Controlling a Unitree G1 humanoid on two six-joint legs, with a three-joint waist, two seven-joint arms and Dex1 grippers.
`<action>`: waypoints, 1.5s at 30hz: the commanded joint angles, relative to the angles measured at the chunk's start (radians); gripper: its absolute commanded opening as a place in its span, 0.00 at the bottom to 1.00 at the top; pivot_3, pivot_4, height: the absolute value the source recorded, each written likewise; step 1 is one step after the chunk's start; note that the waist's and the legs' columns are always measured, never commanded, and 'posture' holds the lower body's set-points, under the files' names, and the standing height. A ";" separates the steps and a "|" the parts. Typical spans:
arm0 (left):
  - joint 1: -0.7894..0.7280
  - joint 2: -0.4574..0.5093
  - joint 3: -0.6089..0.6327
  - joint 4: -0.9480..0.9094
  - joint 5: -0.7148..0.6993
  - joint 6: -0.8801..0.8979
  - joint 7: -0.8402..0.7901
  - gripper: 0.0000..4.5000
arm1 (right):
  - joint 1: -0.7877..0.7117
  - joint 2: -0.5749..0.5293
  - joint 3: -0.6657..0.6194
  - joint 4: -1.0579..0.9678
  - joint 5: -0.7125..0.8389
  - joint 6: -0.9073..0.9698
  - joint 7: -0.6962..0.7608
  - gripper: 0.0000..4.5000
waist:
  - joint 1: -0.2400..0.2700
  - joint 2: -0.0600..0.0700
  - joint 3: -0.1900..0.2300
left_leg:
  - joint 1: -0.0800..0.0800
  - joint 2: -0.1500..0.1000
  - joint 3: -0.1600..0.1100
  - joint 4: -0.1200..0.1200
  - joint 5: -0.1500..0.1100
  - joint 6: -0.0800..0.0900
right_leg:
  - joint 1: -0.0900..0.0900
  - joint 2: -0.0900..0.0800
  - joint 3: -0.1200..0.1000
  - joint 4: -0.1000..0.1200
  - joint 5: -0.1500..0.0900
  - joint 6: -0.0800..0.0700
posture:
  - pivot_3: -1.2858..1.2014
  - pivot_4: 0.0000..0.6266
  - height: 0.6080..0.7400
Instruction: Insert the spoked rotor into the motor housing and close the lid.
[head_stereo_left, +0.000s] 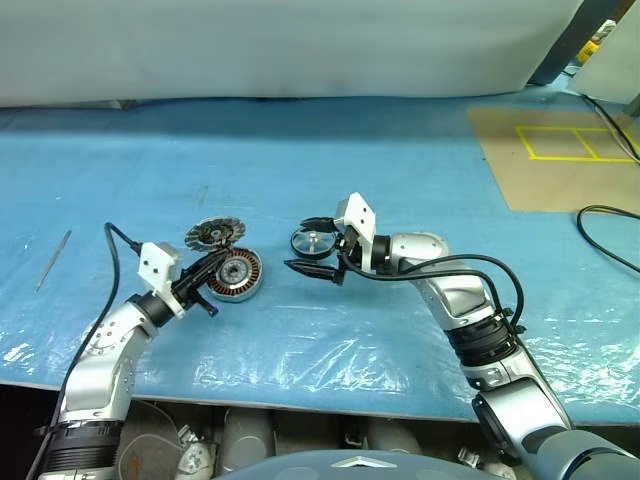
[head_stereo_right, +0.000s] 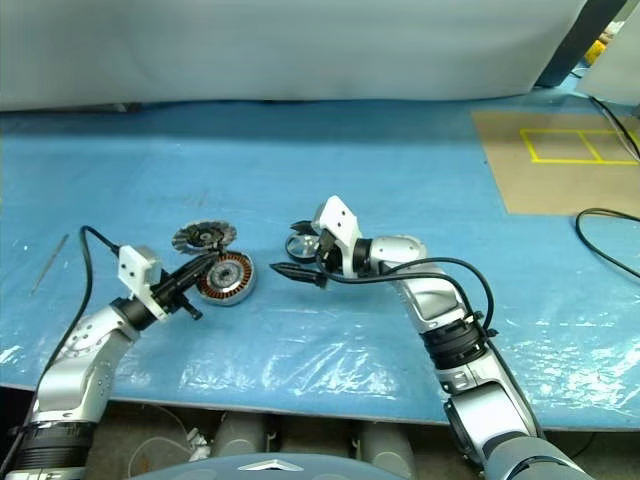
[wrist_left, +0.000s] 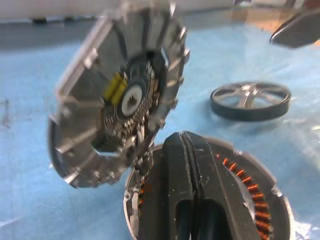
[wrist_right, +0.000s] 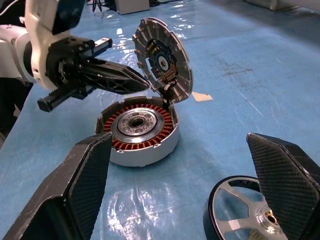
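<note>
Two wide-open fingers of the right tool (head_stereo_left: 312, 245) straddle the spoked rotor (head_stereo_left: 314, 242) lying flat on the surface, right of the motor housing (head_stereo_left: 236, 275), where the closed left tool (head_stereo_left: 212, 268) is beside the open lid (head_stereo_left: 214, 235).

Overall light: bright and even, coming from above, cool in tone.
Glare: white streaks and patches shine on the wrinkled plastic sheet (head_stereo_left: 300, 350) along its near edge, and again far back in the right wrist view.
Shadows: soft and short, lying close under the motor housing (wrist_right: 137, 131) and the spoked rotor (wrist_left: 250, 100).
Blur: the left wrist view is smeared, and the lid (wrist_left: 120, 95) there looks soft.
Focus: the right gripper's fingers (wrist_right: 75, 185) loom large, with slightly soft edges.
Head views: sharp throughout.
</note>
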 joint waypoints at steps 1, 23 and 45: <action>0.027 0.026 0.045 -0.062 -0.068 0.020 -0.039 0.01 | -0.005 -0.002 -0.014 -0.006 0.007 -0.036 0.009 1.00 | 0.000 0.000 0.000 | 0.000 0.000 0.000 0.000 0.000 0.000 | 0.000 0.000 0.000 0.000 0.000 0.000 | 0.52 0.24 1.00; 0.122 0.043 0.064 -0.165 -0.090 0.036 -0.024 0.01 | -0.222 -0.055 0.003 0.273 -0.093 -0.028 0.044 1.00 | -0.002 0.000 0.000 | 0.000 0.000 0.000 0.000 0.000 0.000 | 0.000 0.000 0.000 0.001 -0.001 -0.002 | 0.52 0.24 1.00; 0.188 -0.014 -0.003 -0.245 0.000 -0.020 0.062 0.01 | -0.630 0.045 0.139 0.849 -0.314 0.062 0.282 1.00 | 0.000 0.000 0.000 | -0.006 0.003 0.002 0.008 0.000 0.001 | -0.009 0.000 -0.001 0.014 -0.003 -0.006 | 0.52 0.24 1.00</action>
